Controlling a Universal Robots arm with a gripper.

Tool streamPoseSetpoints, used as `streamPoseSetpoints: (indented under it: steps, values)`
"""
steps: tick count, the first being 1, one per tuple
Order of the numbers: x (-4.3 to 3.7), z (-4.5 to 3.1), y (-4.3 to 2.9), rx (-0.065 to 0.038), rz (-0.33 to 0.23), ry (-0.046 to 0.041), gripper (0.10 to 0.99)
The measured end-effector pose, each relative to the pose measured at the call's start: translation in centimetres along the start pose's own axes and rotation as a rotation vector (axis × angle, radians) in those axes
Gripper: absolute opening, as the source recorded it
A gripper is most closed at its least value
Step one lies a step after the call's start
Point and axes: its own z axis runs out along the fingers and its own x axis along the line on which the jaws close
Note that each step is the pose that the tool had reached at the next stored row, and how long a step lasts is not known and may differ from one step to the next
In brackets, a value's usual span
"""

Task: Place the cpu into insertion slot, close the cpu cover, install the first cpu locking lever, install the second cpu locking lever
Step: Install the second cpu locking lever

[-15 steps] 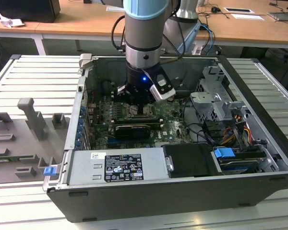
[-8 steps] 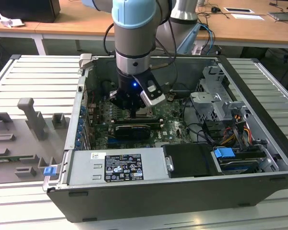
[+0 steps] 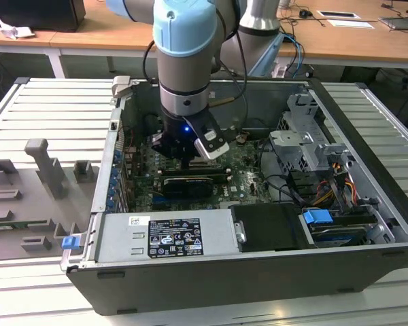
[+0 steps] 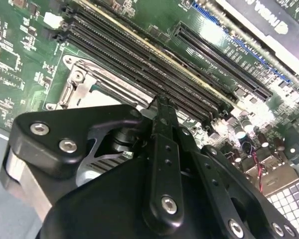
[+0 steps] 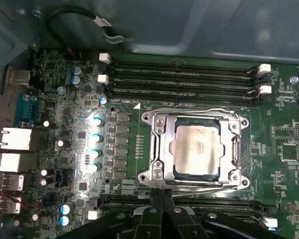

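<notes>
**A:** so where's the cpu point(image 5: 197, 149) sitting right now?

**B:** it's down in the insertion slot point(image 5: 195, 151), silvery-beige top facing up. In the first wrist view the cpu cover point(image 5: 234, 149) lies flat around it, chip showing through the window. A thin wire lever point(image 5: 189, 110) runs along the edge of the socket nearest the long black memory slots point(image 5: 182, 74), and another runs along the opposite edge, right by the gripper

**A:** and the gripper?

**B:** the gripper point(image 5: 162, 191) has its two black fingers pressed together, tips side by side with no gap I can see and nothing pinched between them. Tips sit just at the socket's edge, close to that second lever; can't tell if they actually touch it

**A:** exterior view?

**B:** the arm point(image 3: 183, 54) reaches straight down into the open computer case point(image 3: 190, 272), the gripper low over the green motherboard point(image 3: 245, 178), toward the exterior view's left of the drive cage point(image 3: 306, 136)
</notes>
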Motion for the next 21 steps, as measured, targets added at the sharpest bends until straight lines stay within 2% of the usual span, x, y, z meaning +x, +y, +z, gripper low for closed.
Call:
streamPoseSetpoints:
  steps: [2,3,5,7,11,15,16,18,20,21]
  values:
    - [0.24,0.07,-0.48,-0.027,0.001,-0.0014,0.106]
    - [0.31,0.11,-0.51,-0.035,0.001,-0.0018,0.106]
    - [0.36,0.25,-0.53,-0.043,0.001,-0.0024,0.106]
    - [0.43,0.89,-0.63,-0.050,0.002,-0.0028,0.106]
    - [0.96,1.24,-0.67,-0.068,0.002,-0.0034,0.106]
    - [1.06,1.74,-0.73,-0.102,0.003,-0.0056,0.106]
    - [1.12,1.77,-0.74,-0.106,0.003,-0.0057,0.106]
    - [1.13,1.49,-0.68,-0.108,0.003,-0.0062,0.106]
    - [1.08,0.12,-0.48,-0.107,0.003,-0.0060,0.106]
    - [1.07,-0.15,-0.44,-0.107,0.003,-0.0059,0.106]
